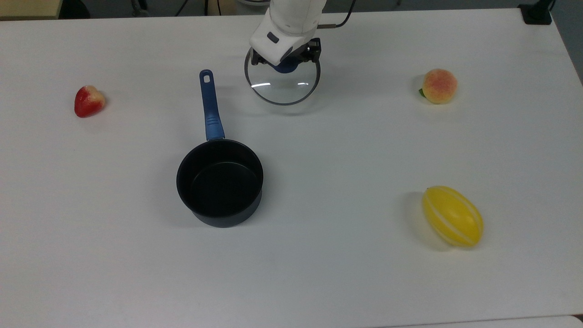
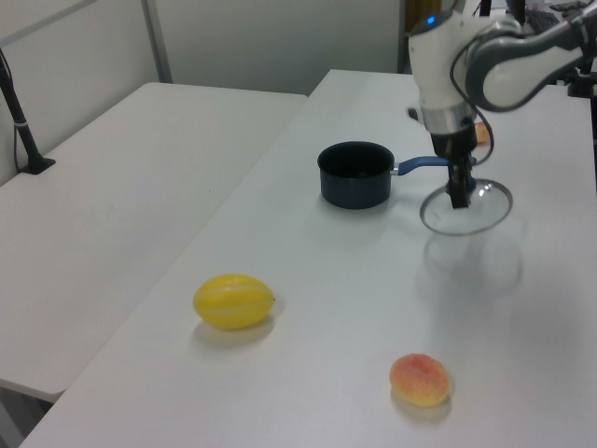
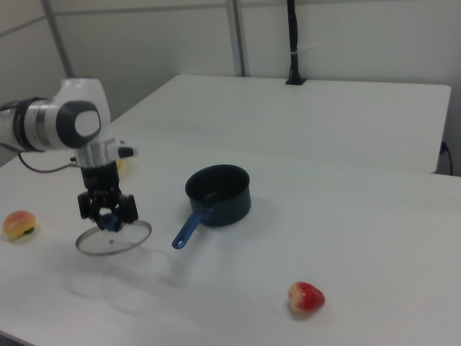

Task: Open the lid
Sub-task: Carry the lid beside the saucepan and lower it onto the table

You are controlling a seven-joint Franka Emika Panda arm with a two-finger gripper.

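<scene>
From my seat at the remote station, going left to right in the top view: there's a strawberry way off to the gripper's left, sitting alone on the white table. Next is the black saucepan, uncovered, standing below and a bit left of the gripper in the top view, with its blue handle pointing up toward the arm's side of the table. The handle's tip ends just left of the lid, not touching it.

Then the gripper itself, clamped on the lid's blue knob with a finger on either side. The lid hangs level under it, well apart from the saucepan. In the left view the lid looks lifted off the table, with a faint shadow under it, and the right view shows the same thing: gripper pinching the knob, glass disc floating flat below.

Further right in the top view there's a peach about level with the gripper, and a yellow melon lower down, both far from the lid.
</scene>
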